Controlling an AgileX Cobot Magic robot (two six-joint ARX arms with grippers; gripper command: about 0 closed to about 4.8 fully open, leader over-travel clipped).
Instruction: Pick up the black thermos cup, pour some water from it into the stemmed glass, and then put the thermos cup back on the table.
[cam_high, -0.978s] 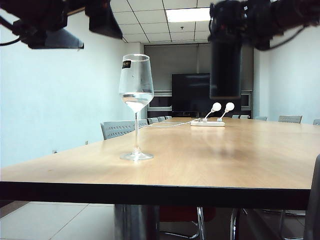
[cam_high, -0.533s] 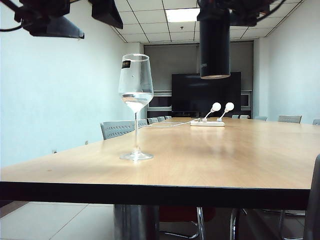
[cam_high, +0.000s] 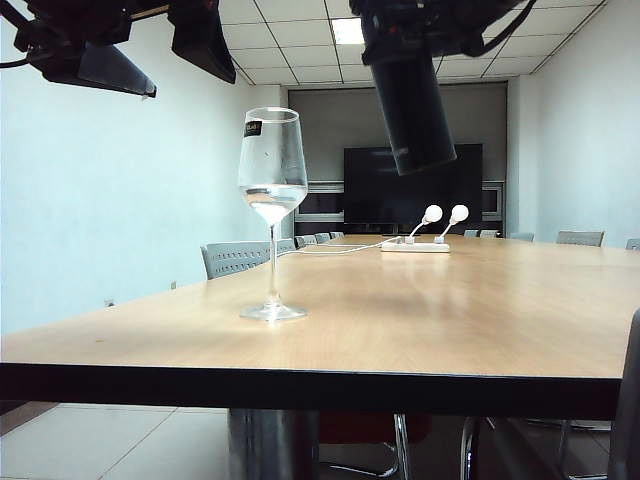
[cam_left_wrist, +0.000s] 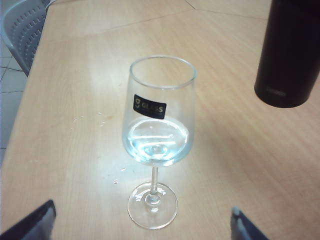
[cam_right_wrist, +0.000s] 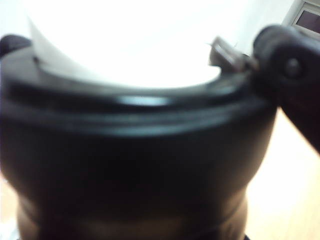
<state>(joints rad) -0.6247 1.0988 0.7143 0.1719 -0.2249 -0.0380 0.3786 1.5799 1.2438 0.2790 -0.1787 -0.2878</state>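
Observation:
The stemmed glass (cam_high: 272, 200) stands upright on the table (cam_high: 450, 320), left of the middle, with some water in its bowl. The black thermos cup (cam_high: 412, 105) hangs in the air up and to the right of the glass, tilted, its base lower and swung to the right. My right gripper (cam_high: 425, 22) is shut on its upper part. In the right wrist view the thermos cup (cam_right_wrist: 135, 150) fills the picture and hides the fingers. My left gripper (cam_high: 150, 60) hovers open, high on the left. In the left wrist view the glass (cam_left_wrist: 161, 115) sits beyond the open gripper (cam_left_wrist: 141, 214), with the thermos cup (cam_left_wrist: 289, 55) off to one side.
A white power strip with two white plugs (cam_high: 415, 246) lies far back on the table. Grey chairs (cam_high: 235, 258) line the far sides and a dark screen (cam_high: 385, 190) hangs on the back wall. Small water drops (cam_left_wrist: 102, 120) dot the wood near the glass.
The right arm has carried the thermos cup leftward toward the glass and tipped it from upright to a slant. The left gripper has stayed open, high on the left.

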